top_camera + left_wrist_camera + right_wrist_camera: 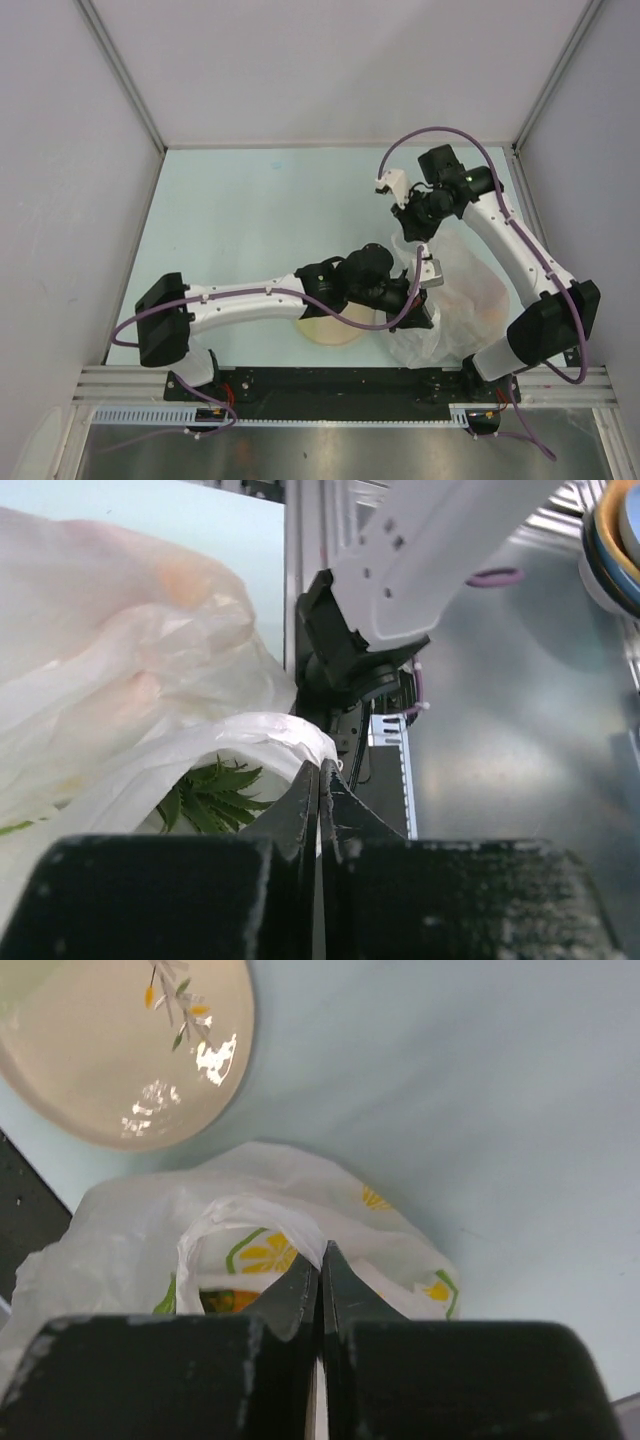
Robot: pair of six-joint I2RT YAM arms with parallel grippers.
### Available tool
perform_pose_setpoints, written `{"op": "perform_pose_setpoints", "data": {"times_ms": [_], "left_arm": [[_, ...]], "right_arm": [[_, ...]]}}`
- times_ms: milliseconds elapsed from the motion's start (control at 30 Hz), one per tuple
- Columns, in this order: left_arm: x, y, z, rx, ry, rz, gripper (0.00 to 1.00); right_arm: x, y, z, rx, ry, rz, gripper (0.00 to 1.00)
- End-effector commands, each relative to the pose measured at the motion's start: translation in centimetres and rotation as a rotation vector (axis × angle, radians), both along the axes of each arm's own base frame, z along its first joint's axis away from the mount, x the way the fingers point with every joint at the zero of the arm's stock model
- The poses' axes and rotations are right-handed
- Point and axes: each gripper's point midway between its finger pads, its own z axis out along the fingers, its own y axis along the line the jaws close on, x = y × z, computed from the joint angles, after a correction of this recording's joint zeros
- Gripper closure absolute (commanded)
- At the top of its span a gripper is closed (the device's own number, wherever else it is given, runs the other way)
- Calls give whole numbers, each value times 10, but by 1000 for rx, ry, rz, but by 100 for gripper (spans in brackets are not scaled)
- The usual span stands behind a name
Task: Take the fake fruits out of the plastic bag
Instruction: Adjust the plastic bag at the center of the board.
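Black fingers of the left gripper [320,772] fill the bottom of the left wrist view. They are pressed together on a rolled white edge of the plastic bag [120,670]. Green spiky leaves of the pineapple [212,795] peep from the bag's mouth at 8 o'clock of the fingertips; film hides its body. The right gripper [321,1258] is likewise clenched on a loop of the bag's rim, with lemon prints [268,1252] just behind it.

From above, the bag lies crumpled at 4 o'clock on the table [250,220]. A hazy orange shape [478,292] shows through the bag, too blurred to name, and I cannot make out any other fruits. The left arm [250,300] covers much of the beige plate [325,332], which sits at 9 o'clock of the bag.
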Motion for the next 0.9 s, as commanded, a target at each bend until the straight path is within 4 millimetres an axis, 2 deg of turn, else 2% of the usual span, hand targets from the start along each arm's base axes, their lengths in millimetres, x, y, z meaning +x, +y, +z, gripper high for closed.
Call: {"op": "perform_pose_setpoints", "data": {"times_ms": [0, 33, 67, 100, 133, 167, 233, 267, 333, 367, 433, 467, 500, 533, 567, 600, 633, 667, 700, 733, 767, 800, 833, 867], "left_arm": [[3, 10, 71, -187, -153, -152, 100], [7, 19, 66, -143, -169, -155, 100], [11, 27, 85, -173, -211, -162, 100], [29, 40, 84, -144, -242, -136, 100], [40, 48, 89, -139, -263, -114, 100], [68, 64, 95, -119, -286, -45, 100], [104, 86, 111, -112, -379, 40, 100], [144, 107, 126, -105, -413, 147, 100], [187, 127, 142, -107, -453, 253, 100], [221, 149, 169, -134, -502, 351, 100], [257, 167, 187, -150, -514, 453, 100], [277, 187, 215, -186, -558, 525, 100], [286, 196, 224, -195, -568, 557, 100], [289, 205, 242, -218, -604, 584, 100], [296, 221, 248, -214, -619, 623, 100], [296, 228, 252, -215, -625, 640, 100], [287, 239, 259, -220, -639, 657, 100], [285, 251, 257, -207, -639, 680, 100], [277, 258, 259, -202, -655, 688, 100], [272, 266, 256, -186, -668, 706, 100], [255, 277, 251, -168, -680, 719, 100], [248, 284, 245, -138, -720, 721, 100], [245, 292, 236, -105, -729, 747, 100], [233, 300, 209, -54, -702, 749, 100]], "right_arm": [[41, 18, 38, 62, -109, -45, 100], [53, 23, 59, 89, -159, -52, 100], [63, 27, 55, 90, -141, -69, 100], [70, 30, 62, 100, -157, -75, 100], [89, 38, 79, 125, -202, -86, 100], [98, 41, 87, 139, -220, -101, 100], [123, 46, 108, 153, -295, -133, 100], [142, 51, 124, 176, -353, -149, 100], [165, 50, 141, 198, -422, -179, 100], [185, 53, 165, 240, -504, -189, 100], [205, 55, 192, 289, -601, -193, 100], [210, 56, 205, 309, -645, -190, 100], [214, 58, 221, 332, -699, -179, 100], [217, 64, 239, 378, -759, -153, 100], [216, 68, 249, 406, -790, -133, 100], [211, 72, 249, 418, -795, -114, 100], [208, 86, 261, 454, -847, -78, 100], [205, 95, 257, 457, -850, -56, 100], [203, 102, 241, 444, -829, -39, 100], [197, 121, 237, 450, -836, 1, 100], [195, 129, 225, 448, -814, 13, 100], [194, 136, 217, 452, -796, 20, 100], [193, 147, 192, 448, -735, 19, 100], [188, 158, 179, 449, -703, 36, 100]]}}
